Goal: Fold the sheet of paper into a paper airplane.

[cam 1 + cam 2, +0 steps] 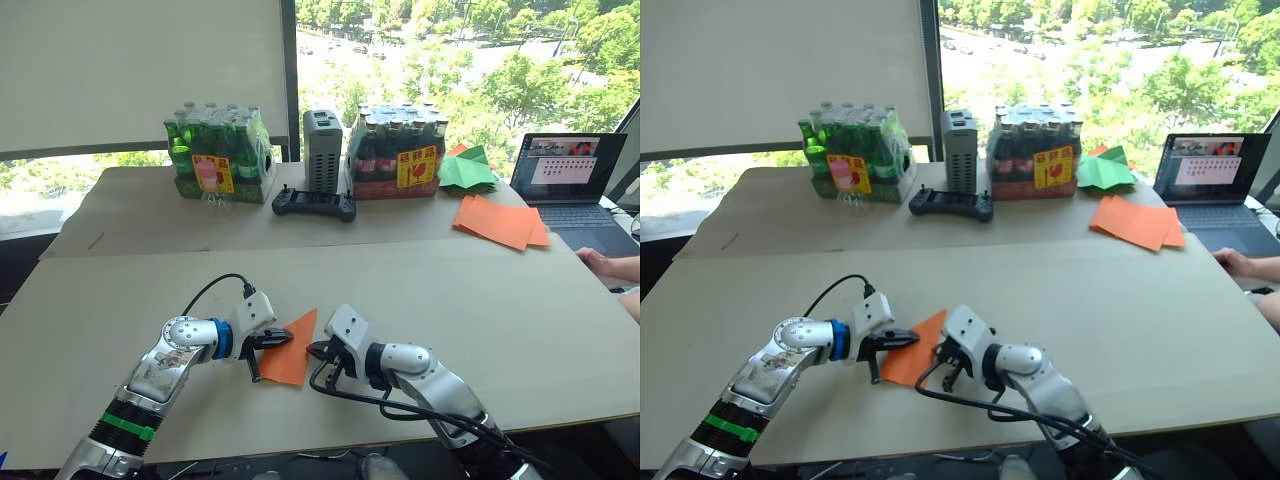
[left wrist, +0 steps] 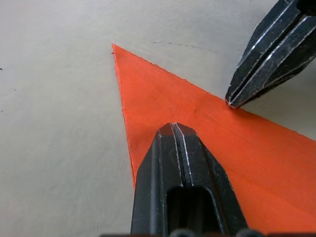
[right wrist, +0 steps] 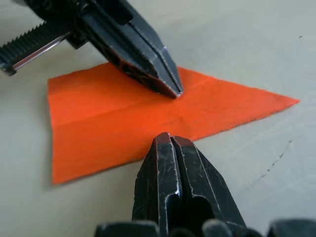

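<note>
Both claws low on near table [image 1: 520,310], fingers pressed fully together, gripping nothing. Left gripper [image 1: 268,342] tip down on orange paper airplane [image 1: 292,352], pinning left part. Right gripper [image 1: 322,352] tip at right edge, touching. Paper flat, thin, matte; pointed triangle, faint creases, apex pointing far. Farther right: plain orange sheets [image 1: 500,220], green paper pieces [image 1: 466,170], laptop [image 1: 572,180]. Far row: bottle packs [image 1: 218,155], controller [image 1: 314,204].
</note>
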### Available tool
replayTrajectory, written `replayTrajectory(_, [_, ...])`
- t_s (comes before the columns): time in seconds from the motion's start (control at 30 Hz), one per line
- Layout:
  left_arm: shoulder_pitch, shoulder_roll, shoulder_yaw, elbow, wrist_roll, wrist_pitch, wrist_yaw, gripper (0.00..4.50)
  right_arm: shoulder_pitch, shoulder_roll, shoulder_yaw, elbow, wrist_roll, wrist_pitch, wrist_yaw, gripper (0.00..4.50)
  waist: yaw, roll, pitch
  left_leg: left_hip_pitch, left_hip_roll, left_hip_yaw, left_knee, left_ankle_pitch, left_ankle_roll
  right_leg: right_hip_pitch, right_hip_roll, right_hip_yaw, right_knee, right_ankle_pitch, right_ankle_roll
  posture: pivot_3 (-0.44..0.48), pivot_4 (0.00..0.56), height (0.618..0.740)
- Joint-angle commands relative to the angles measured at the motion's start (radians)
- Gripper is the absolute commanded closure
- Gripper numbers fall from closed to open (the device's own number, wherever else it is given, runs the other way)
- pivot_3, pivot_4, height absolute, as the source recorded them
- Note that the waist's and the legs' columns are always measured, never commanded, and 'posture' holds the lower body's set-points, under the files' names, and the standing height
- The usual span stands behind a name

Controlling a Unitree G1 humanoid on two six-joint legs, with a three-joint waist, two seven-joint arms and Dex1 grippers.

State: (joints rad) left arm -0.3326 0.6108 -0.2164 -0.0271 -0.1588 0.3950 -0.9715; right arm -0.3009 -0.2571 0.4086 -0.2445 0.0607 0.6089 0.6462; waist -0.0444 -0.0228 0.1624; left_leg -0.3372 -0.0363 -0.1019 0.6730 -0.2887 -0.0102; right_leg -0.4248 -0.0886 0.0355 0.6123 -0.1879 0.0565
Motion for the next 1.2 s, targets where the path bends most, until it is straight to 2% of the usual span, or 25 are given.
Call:
replayTrajectory(0.03, [0.011, 0.006, -0.014, 0.004, 0.016, 0.015, 0.001, 4.49, -0.008, 0.016, -0.007, -0.014, 0.014, -0.042, -0.004, 4.50, 0.000, 0.000, 0.000, 0.000, 0.000, 0.000, 0.000, 0.000, 0.000, 0.000, 0.000, 0.000, 0.000, 0.000, 0.000, 0.000, 0.150, 0.723])
replayTrajectory(0.3, [0.011, 0.008, -0.013, 0.000, 0.016, 0.020, 0.002, 4.49, 0.006, -0.015, 0.060, 0.065, -0.045, -0.039, -0.006, 4.50, 0.001, 0.000, 0.000, 0.000, 0.000, 0.000, 0.000, 0.000, 0.000, 0.000, 0.000, 0.000, 0.000, 0.000, 0.000, 0.000, 0.150, 0.723])
replayTrajectory(0.7, [0.005, 0.010, -0.013, 0.012, 0.019, 0.017, 0.000, 4.49, 0.051, -0.066, 0.104, -0.036, 0.023, -0.005, 0.107, 4.50, 0.001, 0.000, 0.000, 0.000, 0.000, 0.000, -0.001, 0.000, 0.000, 0.001, 0.000, 0.000, -0.001, 0.000, 0.000, 0.000, 0.150, 0.723])
replayTrajectory(1.2, [0.003, 0.012, -0.014, 0.020, 0.018, 0.014, -0.007, 4.49, 0.058, -0.090, 0.099, -0.091, 0.058, 0.025, 0.118, 4.50, 0.002, 0.000, 0.000, 0.000, 0.000, 0.000, -0.001, 0.000, 0.000, 0.001, 0.000, 0.000, -0.001, 0.000, 0.000, 0.000, 0.150, 0.723])
